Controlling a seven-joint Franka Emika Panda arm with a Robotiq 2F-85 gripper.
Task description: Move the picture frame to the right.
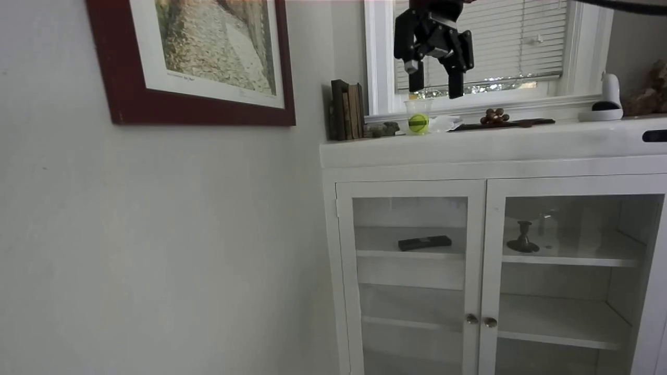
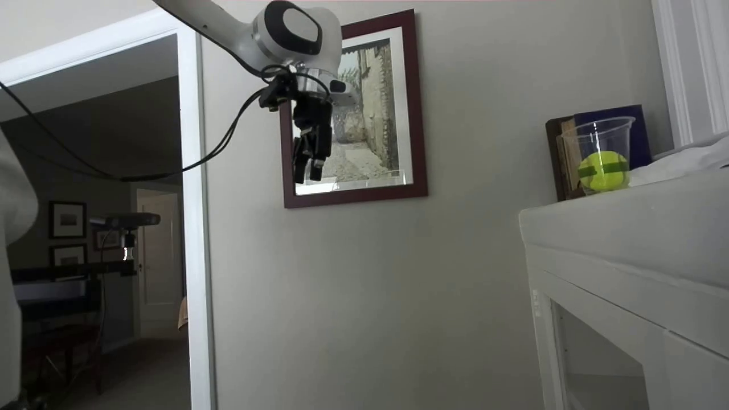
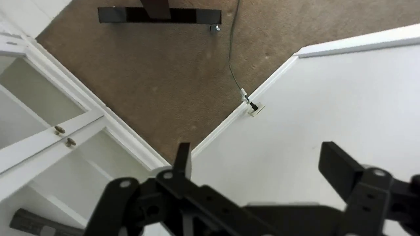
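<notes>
The picture frame [image 1: 219, 52] hangs on the grey wall at the upper left of an exterior view, its top cut off. It has dark reddish-brown wood, a white mat and a stone-lane artwork. It also hangs at upper centre in an exterior view [image 2: 370, 131], its edges slanted there; the arm hides its upper left. My gripper [image 1: 435, 84] points down, open and empty, before the window in the other exterior view. In an exterior view, the gripper [image 2: 308, 171] overlaps the frame's lower left; they do not touch. In the wrist view, the gripper's [image 3: 257, 160] fingers are wide apart; the frame is out of view.
A white glass-door cabinet [image 1: 406, 169] stands at the wall corner. On it are books [image 1: 348, 112], a clear cup with a yellow-green ball [image 1: 418, 124] and a white camera [image 1: 609, 94]. A doorway trim [image 2: 193, 228] borders the wall. A cable [image 3: 231, 49] plugs into an outlet.
</notes>
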